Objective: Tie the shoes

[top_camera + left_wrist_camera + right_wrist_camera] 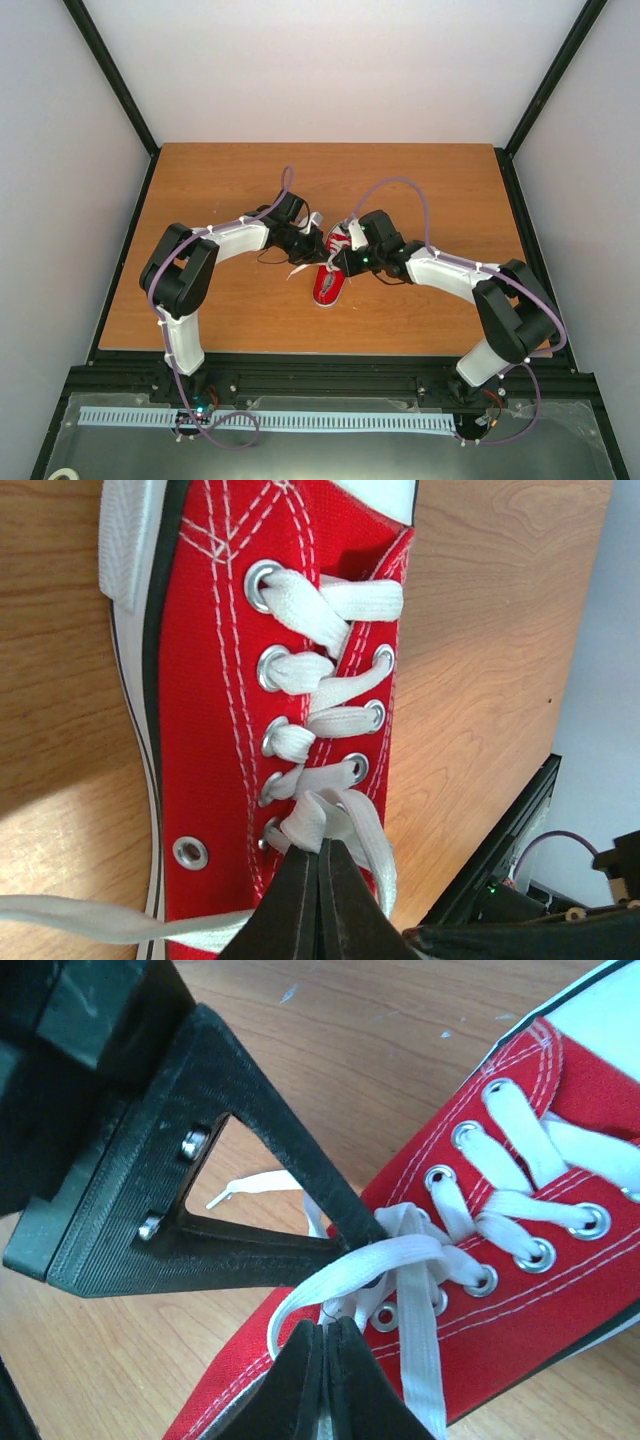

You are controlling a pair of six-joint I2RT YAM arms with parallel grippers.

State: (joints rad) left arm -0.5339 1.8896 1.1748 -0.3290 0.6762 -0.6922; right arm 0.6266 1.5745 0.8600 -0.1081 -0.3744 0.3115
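Closed black fingers of the left gripper (320,855) pinch a white lace (305,825) at the ankle end of the red shoe (215,680), whose toe points away from that gripper. Right gripper (325,1332), also clamped shut, grips a loop of lace just beside the last eyelets, with the left gripper's finger close above it. Seen from above, the shoe lies in the middle of the table (220,190), between the two arms, and both grippers meet over its lacing.
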